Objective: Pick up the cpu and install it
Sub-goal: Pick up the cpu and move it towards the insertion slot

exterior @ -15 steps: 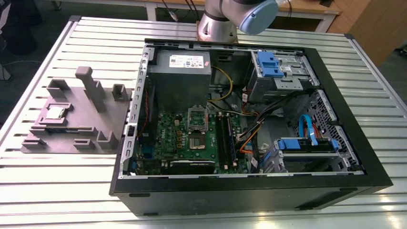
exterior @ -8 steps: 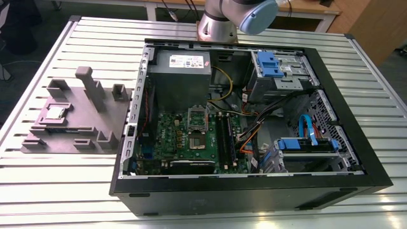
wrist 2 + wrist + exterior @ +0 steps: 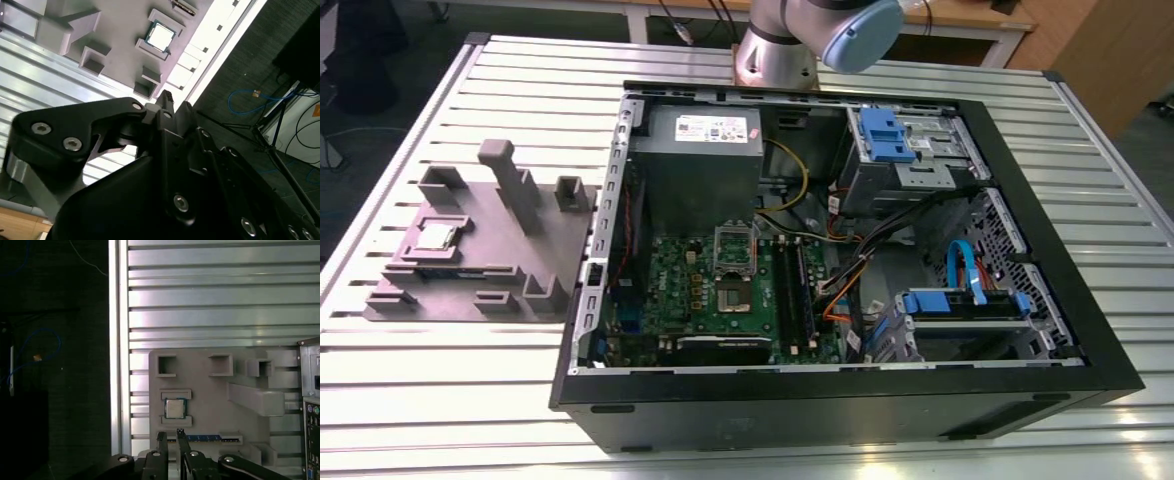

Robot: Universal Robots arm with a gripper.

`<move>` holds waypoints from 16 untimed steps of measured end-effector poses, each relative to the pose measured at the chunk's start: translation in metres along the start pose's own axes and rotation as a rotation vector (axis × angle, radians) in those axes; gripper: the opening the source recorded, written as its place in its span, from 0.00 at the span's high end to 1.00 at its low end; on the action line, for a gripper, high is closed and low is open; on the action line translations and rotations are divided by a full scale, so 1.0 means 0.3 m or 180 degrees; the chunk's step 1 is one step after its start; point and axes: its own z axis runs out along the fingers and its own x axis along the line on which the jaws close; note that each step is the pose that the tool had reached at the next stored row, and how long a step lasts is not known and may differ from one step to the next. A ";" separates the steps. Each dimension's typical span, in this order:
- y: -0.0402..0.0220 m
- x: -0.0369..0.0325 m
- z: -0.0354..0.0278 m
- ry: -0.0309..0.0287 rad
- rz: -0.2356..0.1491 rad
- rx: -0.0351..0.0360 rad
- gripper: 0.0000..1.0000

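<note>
The cpu [image 3: 438,237] is a small silver square lying flat in a recess of the grey plastic tray [image 3: 494,262], which sits at the exterior view's left of the open computer case [image 3: 841,400]. Both wrist views show the cpu [image 3: 160,36] [image 3: 174,408] in its recess, some way beyond my gripper [image 3: 171,434] [image 3: 176,100]. The black fingertips [image 3: 162,437] stand close together with nothing between them. On the green motherboard [image 3: 674,270] the cpu socket [image 3: 734,293] lies uncovered, its metal frame [image 3: 736,243] flipped up.
The tray [image 3: 210,390] has raised grey blocks and posts [image 3: 507,175] around the recess. The case holds a power supply [image 3: 700,130], blue drive cages [image 3: 887,135], cables [image 3: 854,265] and memory slots [image 3: 790,290]. My arm's base [image 3: 787,40] stands behind the case on the slatted metal table [image 3: 454,400].
</note>
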 end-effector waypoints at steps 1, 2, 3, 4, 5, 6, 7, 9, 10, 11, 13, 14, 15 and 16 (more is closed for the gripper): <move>0.000 0.001 0.000 0.0000 0.0000 0.0000 0.77; 0.000 0.001 0.000 0.0000 0.0000 0.0000 0.71; 0.000 0.002 0.000 0.0000 0.0000 0.0000 0.71; 0.000 0.003 0.000 0.0000 0.0000 0.0000 0.65; 0.000 0.004 0.000 0.0000 0.0000 0.0000 0.59; 0.000 0.004 0.000 0.0000 0.0000 0.0000 0.59; 0.000 0.005 0.000 0.0000 0.0000 0.0000 0.53; 0.000 0.007 0.000 0.0000 0.0000 0.0000 0.47; 0.000 0.008 0.000 0.0000 0.0000 0.0000 0.42; 0.000 0.008 0.000 0.0000 0.0000 0.0000 0.36; 0.000 0.010 0.000 0.0000 0.0000 0.0000 0.29; 0.000 0.011 0.000 0.0000 0.0000 0.0000 0.29; -0.001 0.011 0.000 0.0000 0.0000 0.0000 0.29; -0.001 0.012 0.000 0.0000 0.0000 0.0000 0.29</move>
